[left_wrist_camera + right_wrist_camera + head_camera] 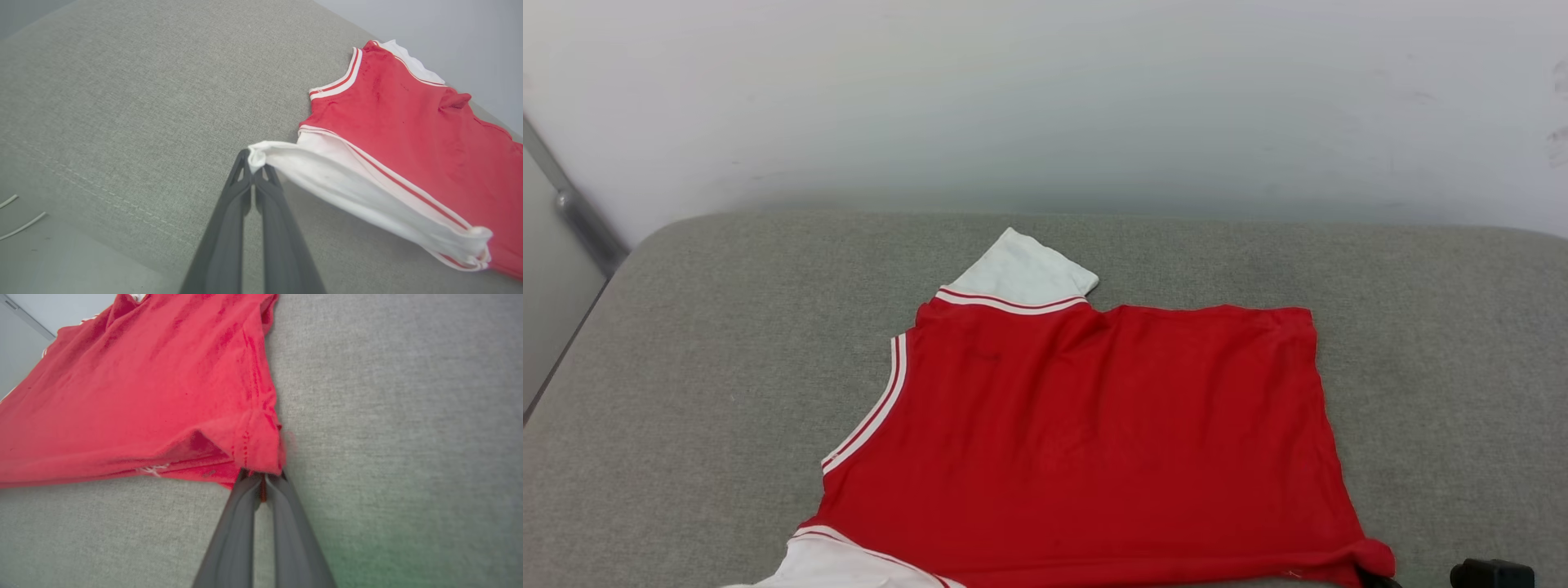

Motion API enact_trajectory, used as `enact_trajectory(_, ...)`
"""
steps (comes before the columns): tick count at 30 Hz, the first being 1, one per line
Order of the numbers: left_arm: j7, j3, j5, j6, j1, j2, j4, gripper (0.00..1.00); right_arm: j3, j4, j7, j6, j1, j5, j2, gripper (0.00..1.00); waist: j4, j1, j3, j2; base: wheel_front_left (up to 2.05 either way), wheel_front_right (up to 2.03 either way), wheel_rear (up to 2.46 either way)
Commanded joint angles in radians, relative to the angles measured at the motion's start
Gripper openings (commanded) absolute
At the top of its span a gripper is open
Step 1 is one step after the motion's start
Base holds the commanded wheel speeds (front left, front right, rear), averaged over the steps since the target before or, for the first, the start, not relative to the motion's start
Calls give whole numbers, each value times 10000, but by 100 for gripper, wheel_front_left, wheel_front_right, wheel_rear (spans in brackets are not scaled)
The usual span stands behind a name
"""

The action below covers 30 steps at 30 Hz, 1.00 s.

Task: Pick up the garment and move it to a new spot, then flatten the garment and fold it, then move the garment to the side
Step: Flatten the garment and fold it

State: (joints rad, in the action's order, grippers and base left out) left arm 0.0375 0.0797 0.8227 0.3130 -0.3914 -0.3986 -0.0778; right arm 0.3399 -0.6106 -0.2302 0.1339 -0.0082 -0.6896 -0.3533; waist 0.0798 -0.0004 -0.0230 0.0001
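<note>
The garment (1086,433), a red jersey with white sleeves, lies spread across the grey cushion, its plain red side up. One white sleeve (1023,269) points to the far side. In the left wrist view my left gripper (255,169) is shut on the tip of the near white sleeve (359,192) and holds it stretched just above the cushion. My right gripper (263,479) pinches the red hem corner (261,453), which bunches at its fingertips. In the head view that corner (1372,559) sits at the bottom right. The chest lettering is hidden.
The grey fabric cushion (686,367) spans the whole width, with a rounded far edge against a pale wall (1045,98). A metal rail (580,220) runs at the far left. A stitched seam (106,192) and pale floor lie near the left gripper.
</note>
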Motion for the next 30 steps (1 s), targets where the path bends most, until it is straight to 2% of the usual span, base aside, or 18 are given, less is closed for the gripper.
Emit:
enact_trajectory(1, -20, -140, -116, 149, 71, -240, -207, 0, -415, 309, 216, -57, 267, 254, -36, 0, -37, 4, 54, -1, 0, 0, 0)
enact_trajectory(3, -197, 41, -259, 197, 384, -320, -512, 0, -813, 907, 682, -53, 487, 622, 146, 0, -94, 4, 128, -1, 0, 0, 0)
enact_trajectory(8, -579, 650, -535, -78, 1733, -392, -669, 0, -1536, 2492, 2045, -40, 343, 1613, 565, 0, -341, 4, 550, -1, 0, 0, 0)
enact_trajectory(14, -639, 1272, -707, -596, 3764, -43, 340, 0, -2217, 3682, 3117, -37, -367, 2485, 998, 0, -604, 4, 1325, -1, 0, 0, 0)
enact_trajectory(19, -755, 1568, -683, -1011, 5126, 188, 1697, 0, -2226, 3763, 3626, -36, -1227, 2746, 1285, 0, -836, 4, 2036, -1, 0, 0, 0)
enact_trajectory(28, -1025, 1951, -473, -1690, 6349, 456, 3970, 0, -1603, 2750, 3721, -34, -2070, 2740, 1369, 0, -950, 4, 2606, -1, 0, 0, 0)
enact_trajectory(29, -1068, 2014, -442, -1786, 6427, 501, 4180, 0, -1497, 2612, 3711, -36, -2100, 2701, 1386, 17, -955, 4, 2620, -1, 0, 0, 0)
enact_trajectory(30, -1137, 2067, -426, -1875, 6495, 524, 4370, 0, -1428, 2499, 3660, -36, -2134, 2656, 1399, 39, -958, 4, 2627, -1, 0, 0, 0)
